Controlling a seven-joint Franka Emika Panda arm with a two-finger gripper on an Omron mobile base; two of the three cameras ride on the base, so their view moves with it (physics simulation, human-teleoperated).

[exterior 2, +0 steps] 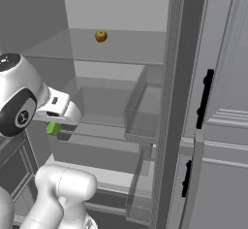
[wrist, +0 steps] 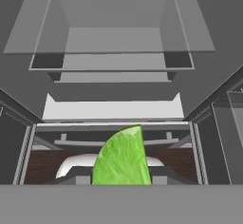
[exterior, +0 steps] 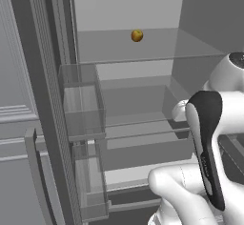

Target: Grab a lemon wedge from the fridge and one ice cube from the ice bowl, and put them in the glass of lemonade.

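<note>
The gripper sits inside the open fridge, level with the middle shelves, and its jaws are closed on the lemon wedge — a small green piece peeking out just under the white hand in the right base view. In the hand view the lemon wedge stands large and bright green at the bottom centre, between the fingertips, with pale translucent shelves beyond it. A round orange-brown fruit rests alone on the upper shelf — well above the hand.

Round orange-brown fruit on upper shelf; panelled light-grey cabinets beside
</note>
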